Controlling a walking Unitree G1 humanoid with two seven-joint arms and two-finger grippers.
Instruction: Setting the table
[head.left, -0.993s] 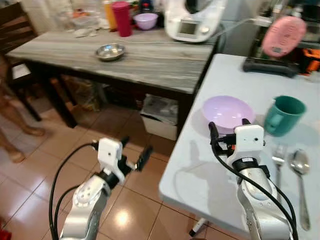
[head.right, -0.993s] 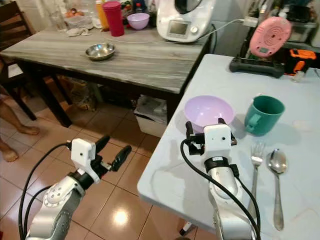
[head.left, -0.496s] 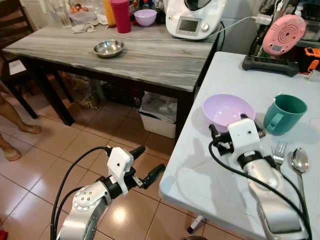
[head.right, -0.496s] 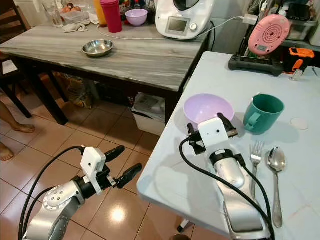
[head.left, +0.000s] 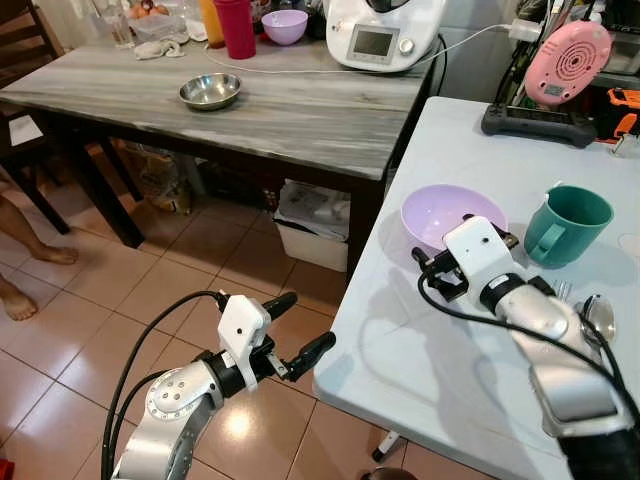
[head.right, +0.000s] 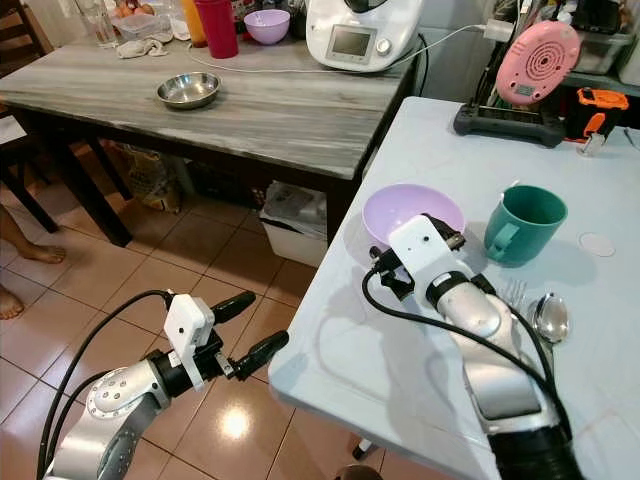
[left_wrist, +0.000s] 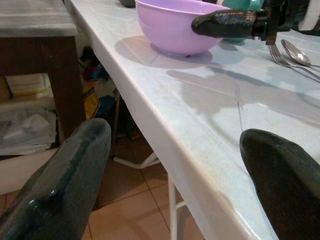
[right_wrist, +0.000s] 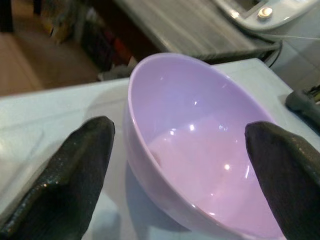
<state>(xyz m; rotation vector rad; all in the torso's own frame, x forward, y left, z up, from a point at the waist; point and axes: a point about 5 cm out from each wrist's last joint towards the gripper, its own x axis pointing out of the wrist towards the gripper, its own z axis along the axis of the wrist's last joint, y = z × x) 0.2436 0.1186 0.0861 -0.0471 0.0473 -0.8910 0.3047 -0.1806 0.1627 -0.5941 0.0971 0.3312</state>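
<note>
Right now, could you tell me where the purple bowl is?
The purple bowl sits near the white table's left edge, beside the green mug, directly ahead of the open right gripper.

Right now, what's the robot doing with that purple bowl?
The right end effector, fingers open, sits at the near rim of the purple bowl on the white table, not gripping it. A green mug, fork and spoon lie alongside. The left end effector hangs open over the floor.
</note>
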